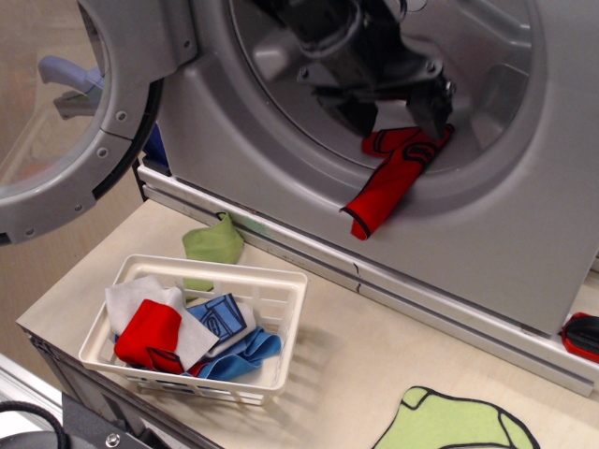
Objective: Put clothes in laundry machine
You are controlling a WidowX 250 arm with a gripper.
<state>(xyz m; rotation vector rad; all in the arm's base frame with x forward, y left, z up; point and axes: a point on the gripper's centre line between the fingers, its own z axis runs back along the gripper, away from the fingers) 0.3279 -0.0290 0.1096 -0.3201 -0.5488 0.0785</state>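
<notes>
In the drum mouth of the machine (281, 178), just below the gripper (398, 110), a red garment (388, 180) with black trim lies draped over the lip: its upper part sits inside, its lower end hangs out over the sloped front ring. The gripper's dark fingers stand spread above the cloth and seem to hold nothing, so I judge it open, the garment let go.

Well below and to the left of the gripper, a white basket (281, 323) on the bench (374, 365) holds more clothes: a plain red piece (150, 332), a white one (126, 299) under it, and blue ones (234, 346) toward the basket's right. An olive green piece (213, 243) lies on the bench just behind the basket, against the machine's base. The round door (75, 122) stands swung open far to the left. Near the lower right edge, a pale green shape with a dark outline (459, 421) lies on the bench; I cannot tell what it is.

The step in hand looks like the release of one garment into the drum. It is only half in, so it could slide out. The next move calls either for a nudge to push the hanging end deeper, or for the arm to back out of the mouth, clear the lip, and reach down-left to the basket for the next piece. The soft pile there will need a pinch from above on a raised fold.
</notes>
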